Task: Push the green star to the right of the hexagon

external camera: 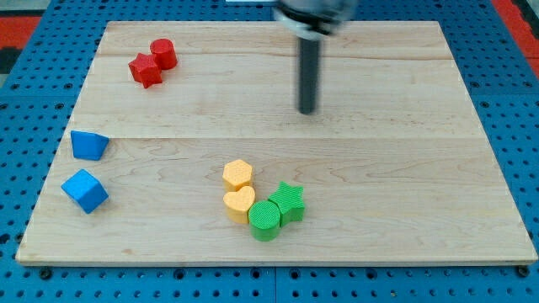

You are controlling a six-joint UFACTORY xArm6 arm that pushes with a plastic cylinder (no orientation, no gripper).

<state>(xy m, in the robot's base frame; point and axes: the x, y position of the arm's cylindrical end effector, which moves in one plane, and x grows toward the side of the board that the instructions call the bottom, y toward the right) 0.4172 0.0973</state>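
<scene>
The green star lies at the lower middle of the board, touching a green cylinder on its lower left. The yellow hexagon sits up and to the left of the star, with a small gap between them. A yellow heart lies just below the hexagon and touches the green cylinder. My tip is well above the star, toward the view's top, touching no block.
A red star and a red cylinder sit together at the upper left. A blue wedge-like block and a blue cube lie near the left edge. The wooden board rests on a blue pegboard.
</scene>
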